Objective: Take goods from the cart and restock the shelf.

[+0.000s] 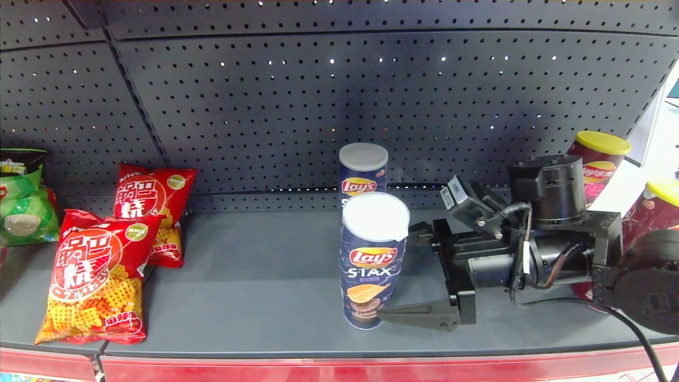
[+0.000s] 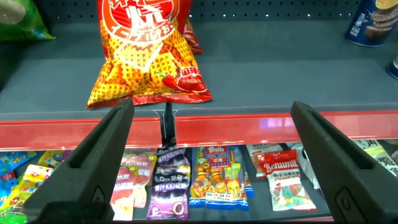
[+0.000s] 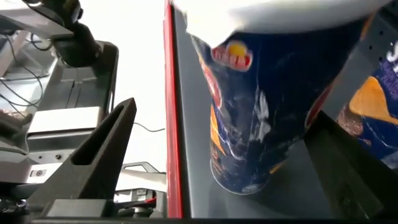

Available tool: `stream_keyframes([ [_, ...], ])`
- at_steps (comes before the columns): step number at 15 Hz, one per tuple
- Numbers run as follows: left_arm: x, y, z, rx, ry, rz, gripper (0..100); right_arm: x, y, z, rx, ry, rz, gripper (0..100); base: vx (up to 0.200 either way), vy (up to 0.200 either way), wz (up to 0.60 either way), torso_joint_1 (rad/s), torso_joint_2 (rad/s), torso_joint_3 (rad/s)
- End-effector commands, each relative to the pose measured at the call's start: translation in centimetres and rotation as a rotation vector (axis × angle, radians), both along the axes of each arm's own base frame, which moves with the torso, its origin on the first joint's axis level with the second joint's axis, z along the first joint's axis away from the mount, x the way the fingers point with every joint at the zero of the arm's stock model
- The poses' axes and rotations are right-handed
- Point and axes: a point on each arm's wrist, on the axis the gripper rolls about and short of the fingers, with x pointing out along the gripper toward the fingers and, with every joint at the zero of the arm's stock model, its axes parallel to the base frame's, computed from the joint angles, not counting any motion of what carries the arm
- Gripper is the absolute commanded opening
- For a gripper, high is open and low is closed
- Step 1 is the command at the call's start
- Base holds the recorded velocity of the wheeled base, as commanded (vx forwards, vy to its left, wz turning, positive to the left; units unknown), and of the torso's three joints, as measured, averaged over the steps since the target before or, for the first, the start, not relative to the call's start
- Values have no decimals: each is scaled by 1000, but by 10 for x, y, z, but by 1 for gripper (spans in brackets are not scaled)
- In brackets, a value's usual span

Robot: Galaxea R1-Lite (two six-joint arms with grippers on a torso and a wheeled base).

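A dark blue chip can with a white lid stands upright on the grey shelf, near its front edge. A second, identical can stands right behind it. My right gripper comes in from the right and is open, one finger on each side of the front can, with a gap on the near side. My left gripper is open and holds nothing, in front of the shelf's red front lip.
Two red snack bags lie at the shelf's left, and a green bag is beyond them. Red cans with yellow lids stand at the far right behind my right arm. The lower shelf holds several candy packs. A pegboard wall backs the shelf.
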Motion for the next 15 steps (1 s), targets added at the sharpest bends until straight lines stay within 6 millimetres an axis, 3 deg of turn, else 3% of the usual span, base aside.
stream_keyframes([
  [1,0,0,0,-1,1,0,100,4,-7,-3,-7,9,-30,100,0,0,0,0,0,0],
  [4,0,0,0,-1,1,2,100,8,-16,-1,-3,3,-62,100,0,0,0,0,0,0],
  [8,0,0,0,-1,1,0,100,-1,-34,1,-4,5,-103,100,0,0,0,0,0,0],
  [11,0,0,0,-1,1,0,100,-45,-82,34,64,-122,-210,100,0,0,0,0,0,0],
  [13,0,0,0,-1,1,0,100,-75,-100,52,113,-208,-244,100,0,0,0,0,0,0],
  [14,0,0,0,-1,1,0,100,-116,-116,71,201,-263,-269,100,0,0,0,0,0,0],
  [15,0,0,0,1,1,0,100,-136,-123,75,245,-263,-278,100,0,0,0,0,0,0],
])
